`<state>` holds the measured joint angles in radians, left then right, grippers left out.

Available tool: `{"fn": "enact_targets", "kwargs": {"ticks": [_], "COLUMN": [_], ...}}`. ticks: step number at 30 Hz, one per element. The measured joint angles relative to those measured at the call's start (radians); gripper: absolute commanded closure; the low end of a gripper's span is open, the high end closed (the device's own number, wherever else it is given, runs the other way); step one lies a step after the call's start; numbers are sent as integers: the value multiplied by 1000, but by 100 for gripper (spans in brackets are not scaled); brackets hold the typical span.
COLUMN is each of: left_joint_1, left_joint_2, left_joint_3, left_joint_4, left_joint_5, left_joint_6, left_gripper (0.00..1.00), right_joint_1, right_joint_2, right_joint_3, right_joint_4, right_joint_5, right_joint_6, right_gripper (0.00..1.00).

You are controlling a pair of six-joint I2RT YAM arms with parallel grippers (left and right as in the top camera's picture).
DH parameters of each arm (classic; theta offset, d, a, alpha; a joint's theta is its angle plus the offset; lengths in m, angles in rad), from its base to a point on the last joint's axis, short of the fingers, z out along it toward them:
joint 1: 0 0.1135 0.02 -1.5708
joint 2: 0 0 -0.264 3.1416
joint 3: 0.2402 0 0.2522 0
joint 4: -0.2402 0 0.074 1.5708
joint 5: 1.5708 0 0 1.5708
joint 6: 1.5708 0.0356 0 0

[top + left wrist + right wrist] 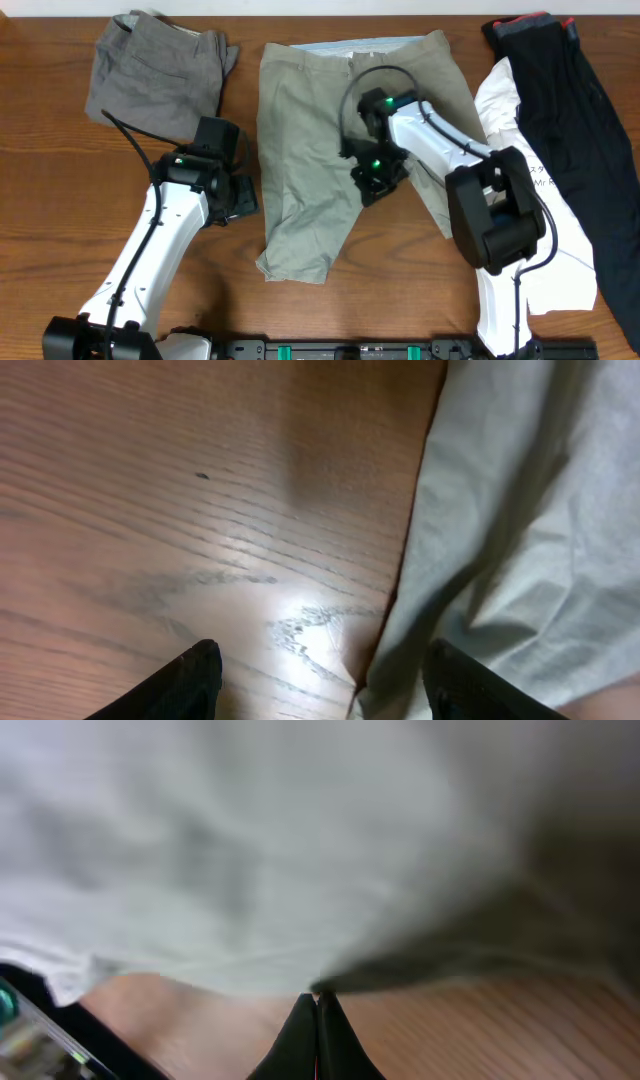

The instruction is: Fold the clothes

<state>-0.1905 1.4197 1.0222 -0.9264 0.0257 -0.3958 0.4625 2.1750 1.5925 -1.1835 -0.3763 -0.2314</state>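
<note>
Spread mostly flat in the middle of the table (60, 200): khaki shorts (300, 130). Long axis far-to-near, tilted slightly. Pale waistband (350, 45) at the far end, leg openings aimed toward the arm bases. Leg on the left-arm side (300, 240) fully laid out, hem nearest the bases; other leg partly hidden under the right arm, cloth wrinkled around the crotch. Right pincer (375, 185) down on the shorts near the crotch, between the two legs. From the right wrist: right pincer (317, 1020) tips pressed together, apparently clamped on a bunched fold of the khaki shorts (250, 850), cloth drawn to a peak at the tips, bare table (480, 1020) beside it. Left pincer (245, 195) raised above the outer edge of the left-side leg. From the left wrist: left pincer (325, 685) spread wide apart, gripping nothing, one fingertip over bare table (150, 510), the other over the edge of the khaki shorts (530, 510). At the far left, crumpled grey-brown shorts (155, 75), apart from the khaki pair. Along the right side, white T-shirt (500, 100) with black garment (570, 90) lying over it, T-shirt just beside the khaki pair.
</note>
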Motion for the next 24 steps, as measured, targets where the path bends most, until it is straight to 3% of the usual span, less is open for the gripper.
{"fn": "enact_targets", "kwargs": {"ticks": [10, 24], "left_joint_1": [0, 0], "left_joint_2": [0, 0], "left_joint_3": [0, 0], "left_joint_4": [39, 50], "left_joint_5": [-26, -61], "left_joint_6": [4, 8], "left_gripper": [34, 34], "right_joint_1": [130, 326], "right_joint_2": [-176, -187], "right_joint_3": [-2, -316], "right_joint_4": [75, 360], "right_joint_5": [5, 270], "right_joint_6": [-158, -93], "right_gripper": [98, 98]}}
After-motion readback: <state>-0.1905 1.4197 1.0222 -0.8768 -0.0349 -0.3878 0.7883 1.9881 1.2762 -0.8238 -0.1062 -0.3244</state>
